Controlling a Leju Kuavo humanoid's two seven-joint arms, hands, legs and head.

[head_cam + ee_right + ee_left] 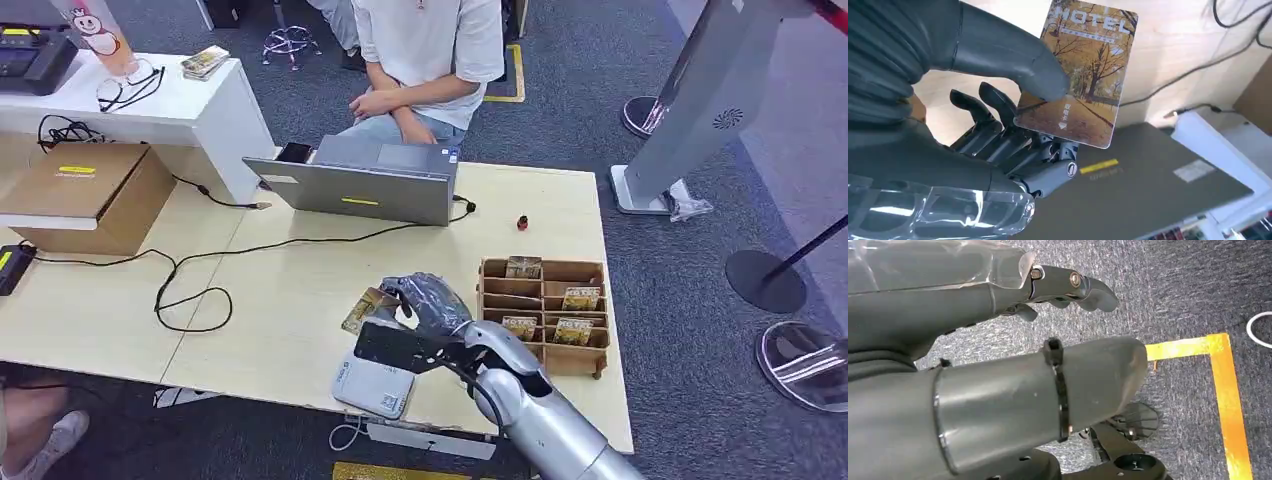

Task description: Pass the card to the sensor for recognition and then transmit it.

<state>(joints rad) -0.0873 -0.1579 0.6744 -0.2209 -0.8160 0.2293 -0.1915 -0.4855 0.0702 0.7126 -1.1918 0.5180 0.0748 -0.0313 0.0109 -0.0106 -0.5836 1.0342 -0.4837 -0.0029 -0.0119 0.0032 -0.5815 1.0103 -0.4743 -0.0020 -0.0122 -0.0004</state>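
Observation:
My right hand (428, 302) hovers over the wooden table, just beyond the white card sensor (372, 387) at the near edge. It pinches a hotel card (365, 308) with an autumn-tree picture between thumb and fingers. Up close, the card (1082, 70) sits under the thumb of the right hand (993, 120), pointing to the left. My left hand (1013, 370) hangs over grey carpet, its fingers apart and holding nothing.
A wooden card rack (545, 310) holding several cards stands right of my hand. A grey laptop (365, 182) sits at the far edge with a person (420, 55) behind it. A black cable (200, 270) loops across the table. A cardboard box (85, 195) lies far left.

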